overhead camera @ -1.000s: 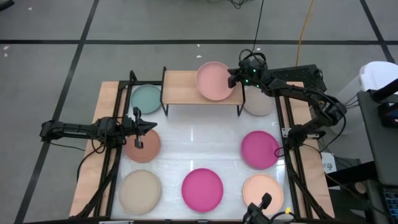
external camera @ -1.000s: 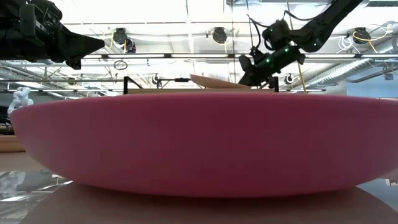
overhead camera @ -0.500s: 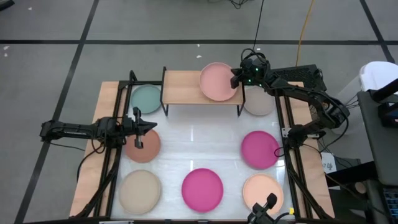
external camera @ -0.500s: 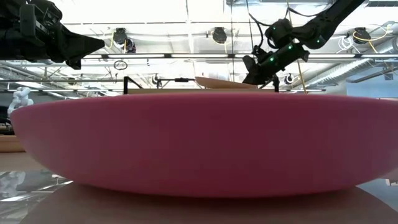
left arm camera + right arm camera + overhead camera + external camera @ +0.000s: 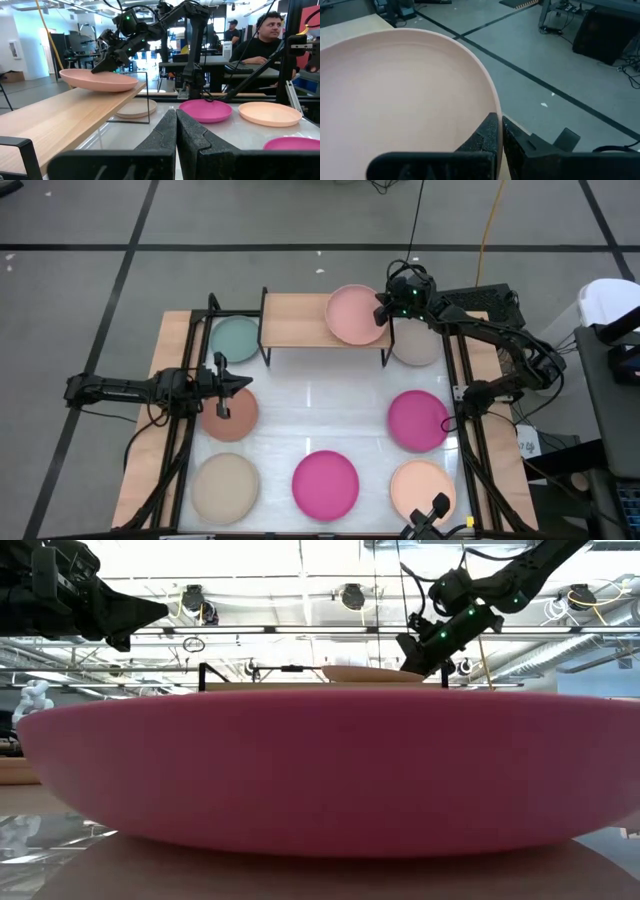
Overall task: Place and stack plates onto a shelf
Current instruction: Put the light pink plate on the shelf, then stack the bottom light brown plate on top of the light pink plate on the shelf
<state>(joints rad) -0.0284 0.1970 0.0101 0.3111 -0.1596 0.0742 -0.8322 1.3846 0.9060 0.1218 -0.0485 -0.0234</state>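
Your right hand (image 5: 381,309) sits at the upper middle of the high view, clenched on the rim of the pink plate (image 5: 356,314). That plate lies on the right end of the shelf (image 5: 300,322), its far edge reaching past the wood. In the right wrist view both fingers (image 5: 487,136) pinch the plate's rim between them. The left wrist view shows the plate resting on the light wood top, with the right hand on the edge farther from that camera.

Your left hand (image 5: 243,383) is at the left middle of the high view, clenched on nothing, hovering over the edge of the terracotta plate (image 5: 233,414). Its fingers (image 5: 165,135) press together in the left wrist view.

The other plates lie on the bench (image 5: 310,420):
- a teal plate (image 5: 236,338) just left of the shelf
- a beige plate (image 5: 416,346) just right of the shelf, partly under the right arm
- a magenta plate (image 5: 417,420) at the right middle
- another magenta plate (image 5: 325,484) at the bottom centre
- a second beige plate (image 5: 225,487) at the lower left
- a peach plate (image 5: 420,486) at the lower right

A person (image 5: 260,37) sits beyond the bench in the left wrist view.
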